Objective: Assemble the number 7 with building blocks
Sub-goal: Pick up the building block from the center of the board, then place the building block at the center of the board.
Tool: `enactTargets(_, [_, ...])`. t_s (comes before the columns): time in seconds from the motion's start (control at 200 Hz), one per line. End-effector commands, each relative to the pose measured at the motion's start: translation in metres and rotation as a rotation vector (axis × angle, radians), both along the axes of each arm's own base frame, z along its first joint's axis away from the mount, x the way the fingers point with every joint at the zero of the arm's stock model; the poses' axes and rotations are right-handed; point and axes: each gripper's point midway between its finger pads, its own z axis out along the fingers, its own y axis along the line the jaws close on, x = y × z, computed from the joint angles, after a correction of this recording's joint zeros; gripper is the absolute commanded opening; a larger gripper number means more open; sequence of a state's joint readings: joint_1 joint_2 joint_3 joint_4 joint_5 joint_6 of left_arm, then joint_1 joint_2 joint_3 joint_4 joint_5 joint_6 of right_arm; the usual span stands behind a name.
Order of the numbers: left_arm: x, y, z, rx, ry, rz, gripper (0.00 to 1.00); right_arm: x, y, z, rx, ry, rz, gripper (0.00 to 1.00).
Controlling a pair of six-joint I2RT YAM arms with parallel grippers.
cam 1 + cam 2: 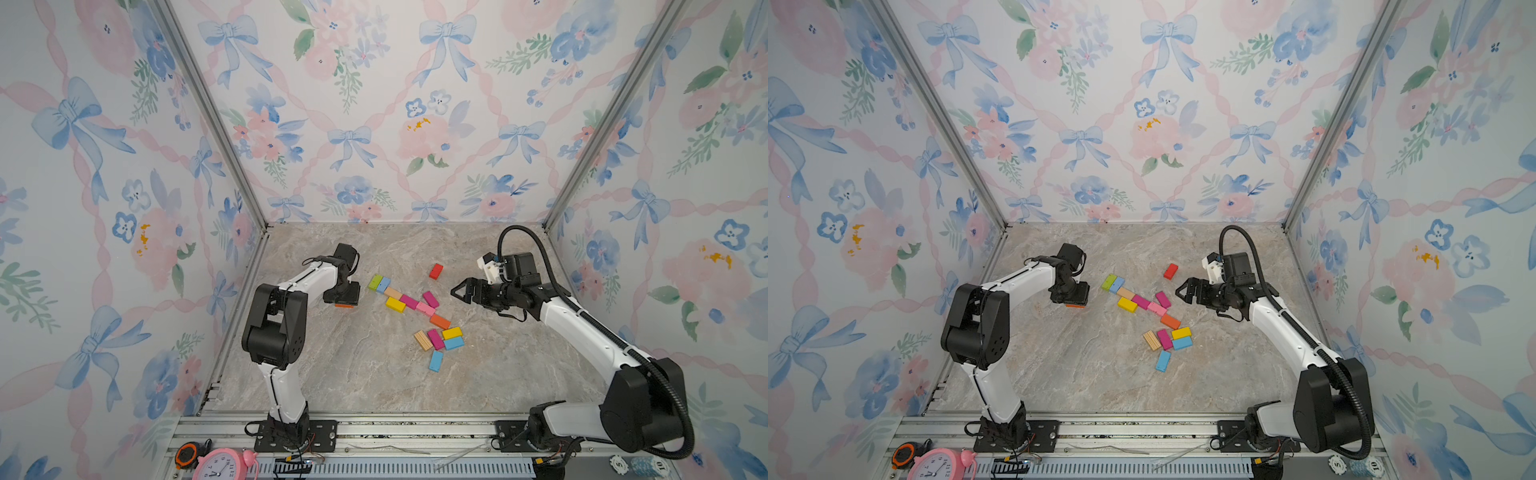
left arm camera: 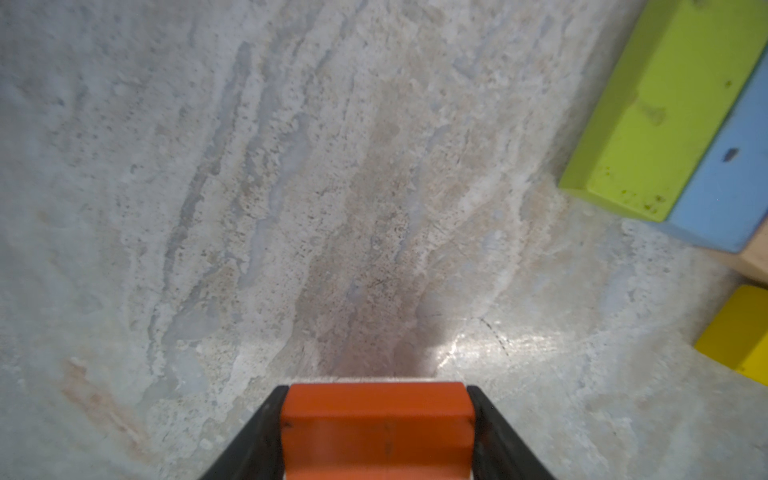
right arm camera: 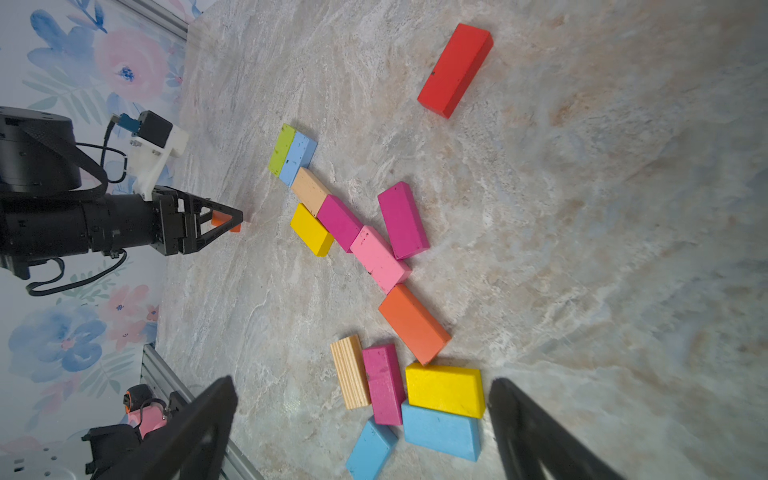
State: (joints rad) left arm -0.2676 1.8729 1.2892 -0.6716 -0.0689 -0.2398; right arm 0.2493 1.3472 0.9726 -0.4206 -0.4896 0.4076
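Top views: held orange block is mostly hidden under left gripper — only a thin sliver shows. Left wrist view: same block cut off by frame edge. Green block, blue block & yellow block all cropped; plain wood block shows just a corner. Right wrist view: right gripper fingers blurred & cropped — light-blue block nearest the arm bases also cut off.
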Motion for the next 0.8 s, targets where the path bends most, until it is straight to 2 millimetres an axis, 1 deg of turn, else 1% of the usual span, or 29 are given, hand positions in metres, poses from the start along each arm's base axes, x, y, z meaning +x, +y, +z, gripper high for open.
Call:
enactTargets(0.0, [-0.011,-0.007,-0.012,-0.011,0.040,-0.010,0.53,-0.007,0.000,0.005,-0.022,-0.013,0.011,0.97])
enactTargets(0.325, [-0.018,-0.002,-0.032,-0.007,0.082,-0.001,0.54,-0.010,0.000,0.008,-0.033,-0.023,0.011,0.97])
enactTargets(0.44, [-0.018,-0.002,-0.035,-0.009,0.089,-0.001,0.65,-0.010,0.000,0.008,-0.035,-0.022,0.012,0.97])
enactTargets(0.535, [-0.018,-0.003,-0.033,-0.015,0.086,-0.001,0.72,-0.010,0.000,0.008,-0.037,-0.023,0.013,0.97])
enactTargets(0.655, [-0.017,-0.005,-0.027,-0.025,0.071,-0.001,0.81,-0.011,0.001,0.008,-0.040,-0.023,0.014,0.97])
enactTargets(0.79, [-0.013,-0.008,-0.018,-0.046,0.048,-0.003,0.87,-0.011,0.001,0.007,-0.039,-0.025,0.016,0.97])
